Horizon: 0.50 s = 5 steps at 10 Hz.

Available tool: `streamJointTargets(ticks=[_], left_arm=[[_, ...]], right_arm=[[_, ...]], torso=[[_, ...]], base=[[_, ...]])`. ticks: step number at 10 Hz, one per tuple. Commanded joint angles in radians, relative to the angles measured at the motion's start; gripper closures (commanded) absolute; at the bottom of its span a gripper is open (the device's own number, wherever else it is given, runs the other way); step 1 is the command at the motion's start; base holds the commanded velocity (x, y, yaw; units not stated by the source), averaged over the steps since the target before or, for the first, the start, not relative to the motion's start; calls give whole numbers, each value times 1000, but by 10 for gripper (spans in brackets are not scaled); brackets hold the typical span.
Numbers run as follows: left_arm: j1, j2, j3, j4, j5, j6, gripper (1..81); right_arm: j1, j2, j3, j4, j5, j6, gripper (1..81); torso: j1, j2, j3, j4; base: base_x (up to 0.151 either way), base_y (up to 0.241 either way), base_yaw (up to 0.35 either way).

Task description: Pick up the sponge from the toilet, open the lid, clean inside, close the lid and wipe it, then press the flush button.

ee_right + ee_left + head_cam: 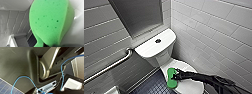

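Note:
The white toilet [159, 56] stands in the corner, and its oval lid [190, 83] is down. My right gripper [175, 75] reaches in from the right and is shut on the bright green sponge [171, 78], which rests flat against the lid's left edge. Close up in the right wrist view, the sponge [50, 21] is against the smooth white lid. The round, dark flush button [158, 40] sits in the middle of the tank top [151, 47]. My left gripper is open and holds nothing.
A metal grab bar [111, 65] runs along the tiled wall left of the toilet. Dark tiled floor [155, 86] lies beside the bowl. White tiled wall [214, 37] closes in on the right. A dark recessed panel [137, 15] sits above the tank.

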Motion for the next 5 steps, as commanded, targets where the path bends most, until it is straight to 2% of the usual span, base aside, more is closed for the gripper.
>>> streamJointTargets(ticks=[1, 3, 5], left_arm=[[27, -13, 12, -7, 83, 7, 10], [30, -11, 12, -7, 83, 7, 10], [36, -13, 12, -6, 81, 7, 10]], right_arm=[[26, 45, -25, -40, 40, 3, 811], [-5, -4, -1, -36, 43, 6, 811], [-55, -107, 95, -28, 54, 7, 811]], torso=[[0, 0, 0, 0], [0, 0, 0, 0], [0, 0, 0, 0]], base=[[0, 0, 0], [0, 0, 0], [0, 0, 0]])
